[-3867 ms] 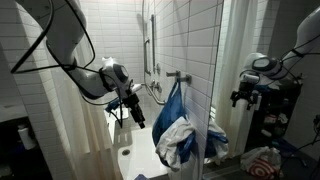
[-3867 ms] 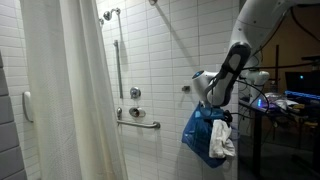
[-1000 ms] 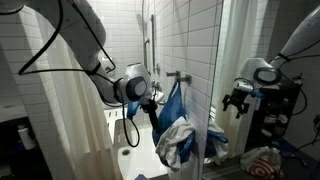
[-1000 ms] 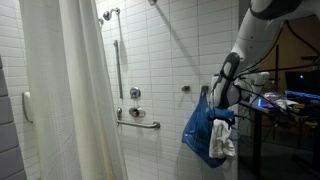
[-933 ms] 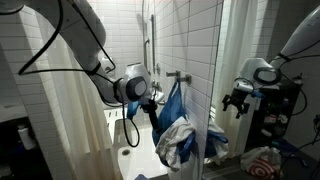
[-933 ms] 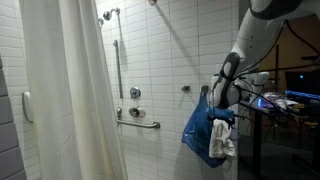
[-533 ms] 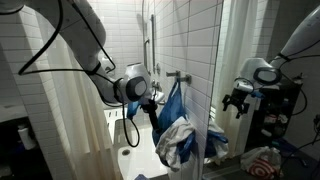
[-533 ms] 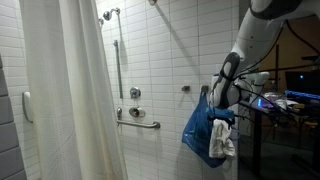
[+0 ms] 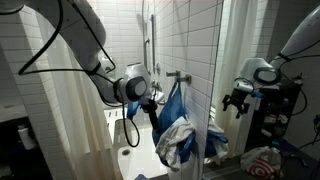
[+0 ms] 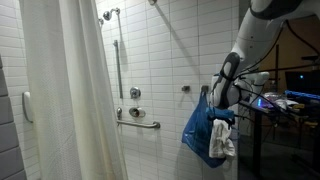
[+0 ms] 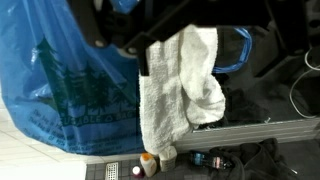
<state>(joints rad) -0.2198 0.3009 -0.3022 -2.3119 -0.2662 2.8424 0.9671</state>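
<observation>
A blue plastic bag (image 9: 172,112) hangs from a wall hook by the shower and shows in both exterior views (image 10: 200,132). A white towel (image 9: 176,134) bulges out of it low down (image 10: 228,142). My gripper (image 9: 154,101) is pressed against the bag's upper edge (image 10: 222,100). In the wrist view the blue bag (image 11: 60,100) fills the left and the white towel (image 11: 180,85) hangs just under the dark fingers (image 11: 150,40). The fingertips are open, not closed on anything.
A white shower curtain (image 10: 70,90) hangs to one side. A grab bar (image 10: 138,122) and taps are on the tiled wall. A glass panel (image 9: 215,95) stands beside the bag. Small bottles (image 11: 150,163) stand on the floor by the metal door rail (image 11: 260,128).
Over the last 3.9 s the arm has shifted only a little beside the bag. Over the last second nothing has visibly moved.
</observation>
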